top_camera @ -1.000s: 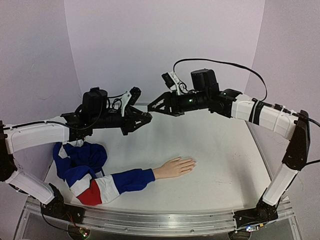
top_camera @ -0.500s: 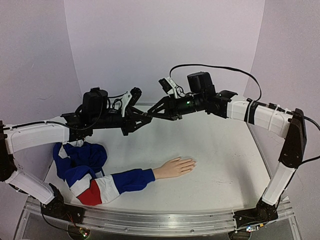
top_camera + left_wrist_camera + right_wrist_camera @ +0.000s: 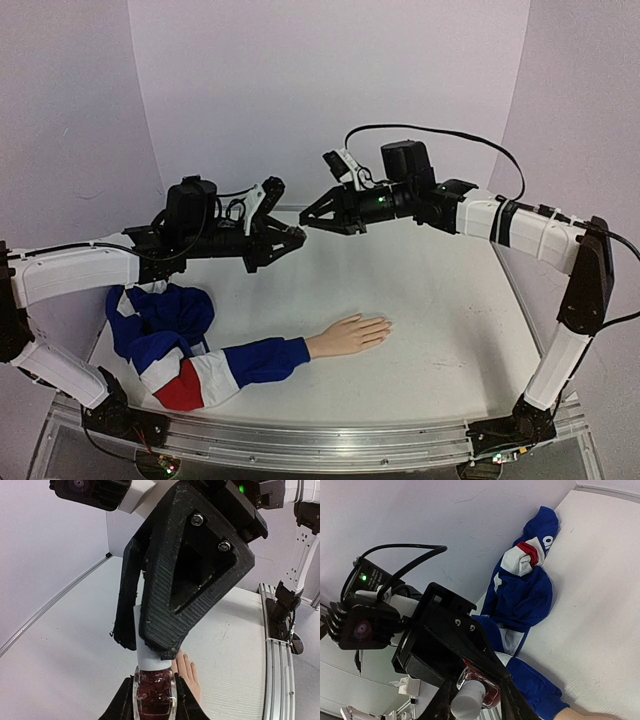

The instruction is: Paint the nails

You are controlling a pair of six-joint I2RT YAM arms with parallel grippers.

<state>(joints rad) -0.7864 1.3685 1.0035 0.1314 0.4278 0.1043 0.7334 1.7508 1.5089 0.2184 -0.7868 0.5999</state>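
Right end effector (image 3: 476, 692) has narrowed onto the pale cap (image 3: 466, 703) — left end effector (image 3: 153, 707) clamps the bottle (image 3: 152, 692).

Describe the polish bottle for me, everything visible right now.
The polish bottle is small clear glass holding dark red polish, topped by a pale cylindrical cap, still on. The left tool clamps its body in mid-air above the table; the right tool straddles the cap, grip unclear.

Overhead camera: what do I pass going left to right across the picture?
Bunched sleeve → left claw → right claw → right arm's elbow. Plastic hand left out: it lies below the right claw's span.
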